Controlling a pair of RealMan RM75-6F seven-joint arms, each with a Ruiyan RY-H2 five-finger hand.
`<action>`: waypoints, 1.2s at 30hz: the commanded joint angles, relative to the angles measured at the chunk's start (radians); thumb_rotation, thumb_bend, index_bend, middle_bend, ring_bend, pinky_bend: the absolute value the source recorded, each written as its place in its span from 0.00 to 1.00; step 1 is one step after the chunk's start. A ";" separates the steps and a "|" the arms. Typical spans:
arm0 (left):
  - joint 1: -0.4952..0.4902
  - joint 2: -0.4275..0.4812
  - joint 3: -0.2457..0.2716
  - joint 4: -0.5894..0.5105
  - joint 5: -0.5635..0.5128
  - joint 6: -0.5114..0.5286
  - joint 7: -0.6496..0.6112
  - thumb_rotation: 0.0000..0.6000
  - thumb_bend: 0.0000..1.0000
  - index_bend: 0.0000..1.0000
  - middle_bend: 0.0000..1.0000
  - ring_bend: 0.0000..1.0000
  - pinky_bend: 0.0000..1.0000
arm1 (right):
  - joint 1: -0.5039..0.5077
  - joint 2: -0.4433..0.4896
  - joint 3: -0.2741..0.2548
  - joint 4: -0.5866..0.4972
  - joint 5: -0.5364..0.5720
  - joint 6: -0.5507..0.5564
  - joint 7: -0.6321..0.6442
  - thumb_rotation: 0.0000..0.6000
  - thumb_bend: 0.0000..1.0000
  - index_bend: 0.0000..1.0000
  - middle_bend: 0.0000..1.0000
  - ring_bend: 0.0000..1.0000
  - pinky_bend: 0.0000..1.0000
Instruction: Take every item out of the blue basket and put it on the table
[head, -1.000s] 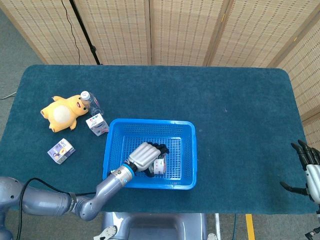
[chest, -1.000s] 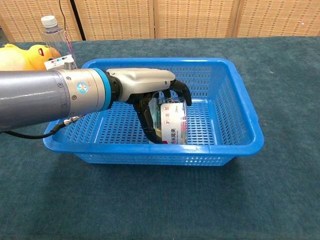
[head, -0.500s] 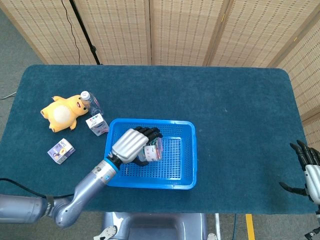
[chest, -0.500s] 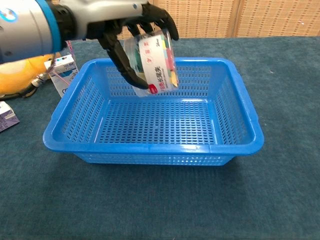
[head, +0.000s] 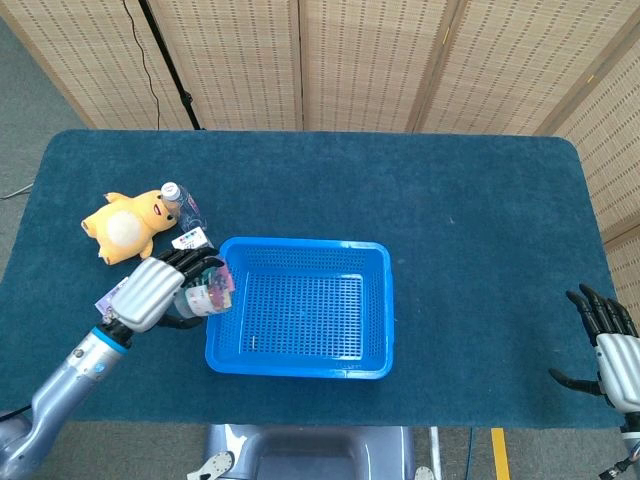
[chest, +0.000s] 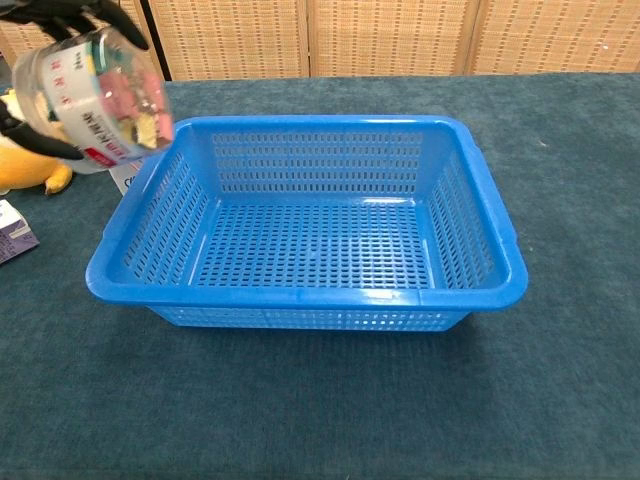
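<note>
My left hand (head: 152, 292) grips a clear plastic jar (head: 205, 296) with a white label and coloured pieces inside. It hangs in the air just past the left rim of the blue basket (head: 225, 330). In the chest view the jar (chest: 95, 97) fills the upper left corner, with dark fingertips (chest: 60, 12) over its top. Nothing lies inside the blue basket (chest: 500, 280). My right hand (head: 606, 345) hovers open off the table's near right corner, fingers spread.
Left of the basket lie a yellow plush toy (head: 125, 224), a water bottle (head: 183, 204), a small white carton (head: 190, 239) partly behind my left hand, and a purple carton (head: 108, 296). Bamboo screens stand behind the blue table (head: 480, 220).
My left hand lifted the jar out of the basket and carried it left, over the rim to just outside it. The right hand shifted slightly lower.
</note>
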 joint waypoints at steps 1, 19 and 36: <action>0.090 -0.030 0.066 0.165 0.052 0.047 -0.109 1.00 0.18 0.41 0.35 0.41 0.55 | 0.000 -0.004 -0.002 -0.003 -0.003 0.001 -0.009 1.00 0.00 0.00 0.00 0.00 0.00; 0.139 -0.196 0.046 0.372 0.030 -0.015 -0.114 1.00 0.08 0.02 0.00 0.00 0.04 | 0.014 0.011 -0.005 0.012 -0.002 -0.030 0.051 1.00 0.00 0.00 0.00 0.00 0.00; 0.453 -0.053 0.047 0.130 -0.001 0.406 0.132 1.00 0.05 0.00 0.00 0.00 0.00 | -0.011 -0.098 0.033 0.096 -0.053 0.129 -0.079 1.00 0.00 0.00 0.00 0.00 0.00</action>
